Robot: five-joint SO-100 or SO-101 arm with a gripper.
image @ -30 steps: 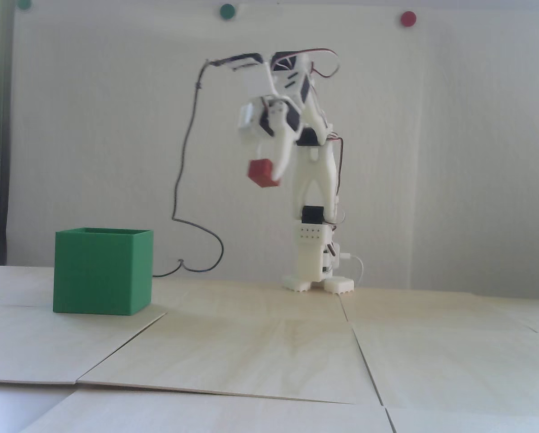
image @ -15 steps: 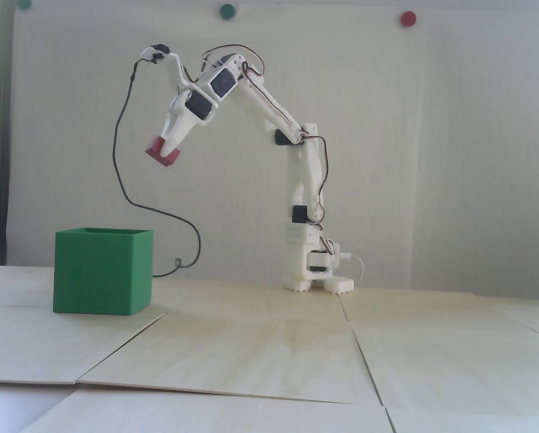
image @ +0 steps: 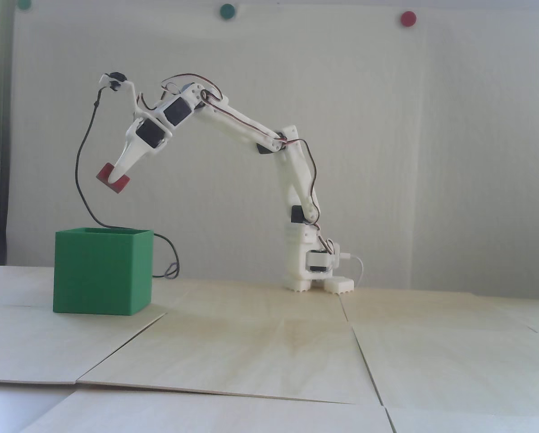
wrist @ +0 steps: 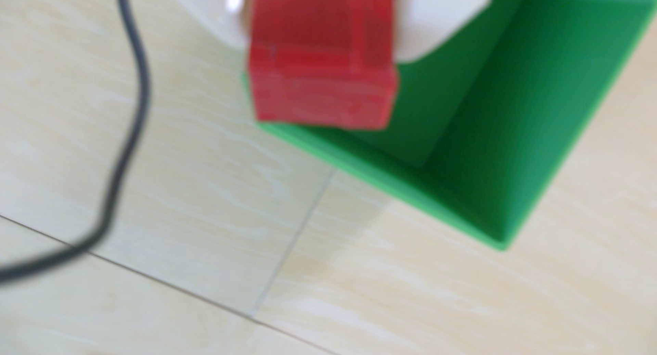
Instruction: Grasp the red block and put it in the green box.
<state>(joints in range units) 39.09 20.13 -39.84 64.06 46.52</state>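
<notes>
The gripper (image: pixel 116 175) is squeezed tight on the red block (image: pixel 111 178), high in the air above the green box (image: pixel 102 270), over its back rim, with open space between.

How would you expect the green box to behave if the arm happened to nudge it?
The green box probably slides rather than tips: it sits flat on smooth wood and is about as wide as tall. Its thin walls and empty inside suggest it is light, so even a slight bump may shift it.
</notes>
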